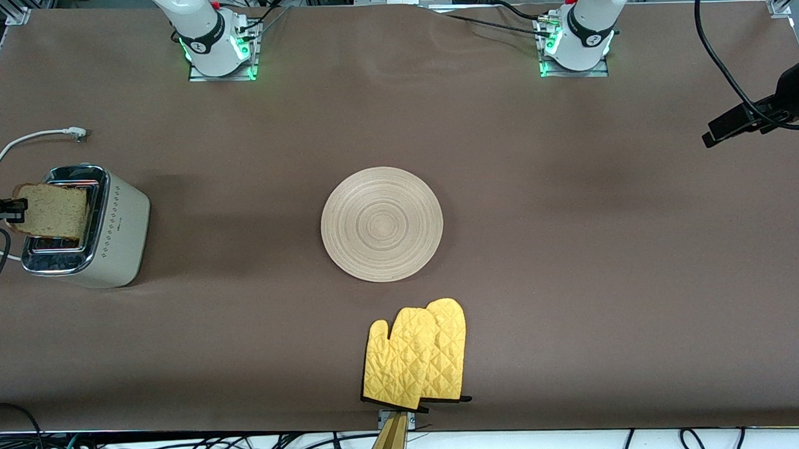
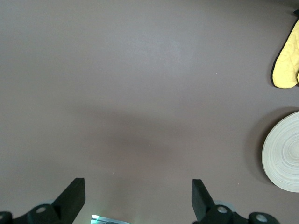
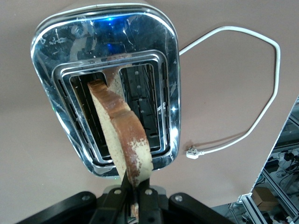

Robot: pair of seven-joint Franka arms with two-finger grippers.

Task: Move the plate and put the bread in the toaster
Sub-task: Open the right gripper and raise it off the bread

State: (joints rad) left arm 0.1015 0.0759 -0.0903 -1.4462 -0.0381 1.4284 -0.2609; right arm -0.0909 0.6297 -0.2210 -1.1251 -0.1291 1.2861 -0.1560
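Note:
The cream toaster (image 1: 117, 228) with a chrome top (image 3: 107, 37) stands at the right arm's end of the table. My right gripper (image 1: 7, 210) is shut on the edge of the bread (image 1: 50, 210), a brown slice held upright over the toaster's slots. In the right wrist view the bread (image 3: 121, 126) reaches down from the gripper (image 3: 134, 196) to the mouth of a slot. The round pale wooden plate (image 1: 381, 223) lies bare at the table's middle. My left gripper (image 1: 710, 136) hangs open over bare table at the left arm's end, with nothing between its fingers (image 2: 74, 193).
A yellow oven mitt (image 1: 417, 357) lies nearer the front camera than the plate, by the table's edge. The toaster's white cord (image 3: 261, 107) trails loose on the cloth to its plug (image 1: 76, 133). The left wrist view catches the plate's rim (image 2: 285, 154) and the mitt (image 2: 287, 60).

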